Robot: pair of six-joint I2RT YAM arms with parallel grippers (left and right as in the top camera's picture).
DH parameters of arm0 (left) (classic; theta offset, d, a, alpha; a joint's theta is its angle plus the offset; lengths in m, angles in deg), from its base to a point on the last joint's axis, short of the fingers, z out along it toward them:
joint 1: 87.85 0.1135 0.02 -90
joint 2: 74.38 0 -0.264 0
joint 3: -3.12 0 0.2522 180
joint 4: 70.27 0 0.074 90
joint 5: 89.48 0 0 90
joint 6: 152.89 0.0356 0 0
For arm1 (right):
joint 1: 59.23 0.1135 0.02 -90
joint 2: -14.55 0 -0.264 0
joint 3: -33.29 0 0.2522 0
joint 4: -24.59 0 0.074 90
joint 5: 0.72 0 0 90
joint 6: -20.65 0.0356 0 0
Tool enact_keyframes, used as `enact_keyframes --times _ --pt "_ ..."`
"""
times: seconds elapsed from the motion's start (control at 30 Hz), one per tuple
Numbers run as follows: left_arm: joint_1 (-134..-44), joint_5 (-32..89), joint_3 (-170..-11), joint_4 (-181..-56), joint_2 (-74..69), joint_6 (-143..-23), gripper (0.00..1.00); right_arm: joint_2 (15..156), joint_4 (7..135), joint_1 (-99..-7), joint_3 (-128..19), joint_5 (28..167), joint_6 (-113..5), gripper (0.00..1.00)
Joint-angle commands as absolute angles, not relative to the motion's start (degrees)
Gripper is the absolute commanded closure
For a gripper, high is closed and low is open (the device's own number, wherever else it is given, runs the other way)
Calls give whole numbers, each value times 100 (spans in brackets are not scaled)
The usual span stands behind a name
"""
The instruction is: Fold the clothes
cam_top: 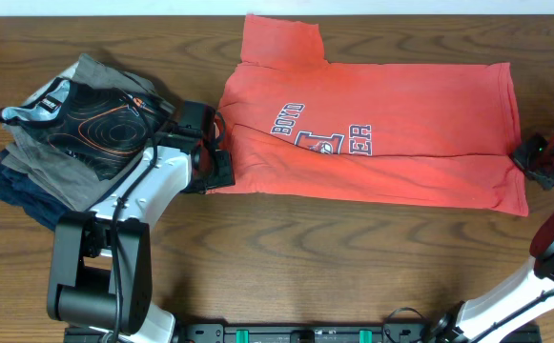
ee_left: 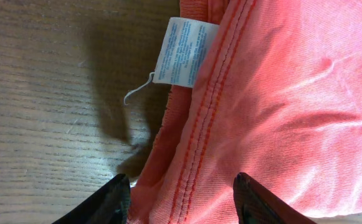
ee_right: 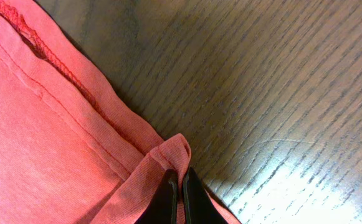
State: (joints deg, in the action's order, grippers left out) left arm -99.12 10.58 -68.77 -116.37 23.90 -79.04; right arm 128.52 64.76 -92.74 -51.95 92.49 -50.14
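Right wrist view: my right gripper (ee_right: 179,180) is pinching a thin coral T-shirt (ee_right: 43,137) hem fold, risking slippage; my left gripper (ee_left: 181,183) is hanging released.

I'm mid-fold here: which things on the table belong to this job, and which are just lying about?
In the job:
coral-red T-shirt, partly folded
left claw, open over the shirt's edge
right claw, shut on a fold of the shirt's edge

Lying about:
black garment with orange contour lines
grey and navy folded garments stacked under it
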Motion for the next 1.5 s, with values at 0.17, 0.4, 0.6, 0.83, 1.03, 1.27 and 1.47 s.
enact_keyframes --times 0.17,0.4,0.6,0.83,1.03,1.27,1.47 --pt "-9881 988 -6850 -11630 2421 -7893 44 11980 6291 -9290 -5263 9353 -5036 99" --pt "-9881 988 -6850 -11632 2421 -7893 45 12026 6085 -9156 -5261 9583 -5034 99" --pt "-9881 988 -6850 -11635 2421 -7914 44 12160 5967 -8966 -5261 9345 -5030 77" --pt "-9881 988 -6850 -11641 2421 -7912 45 12101 6833 -9084 -5263 8689 -4938 50" --pt "-9881 986 -6850 -11809 2421 -7910 44 12063 8452 -9301 -5204 8613 -4899 55" --pt "-9881 986 -6809 -11772 2421 -7912 39 12063 8172 -9329 -4627 8521 -4881 59" --pt "-9881 988 -6558 -11453 2423 -7910 36 12063 7486 -9329 -3956 8691 -4881 66"
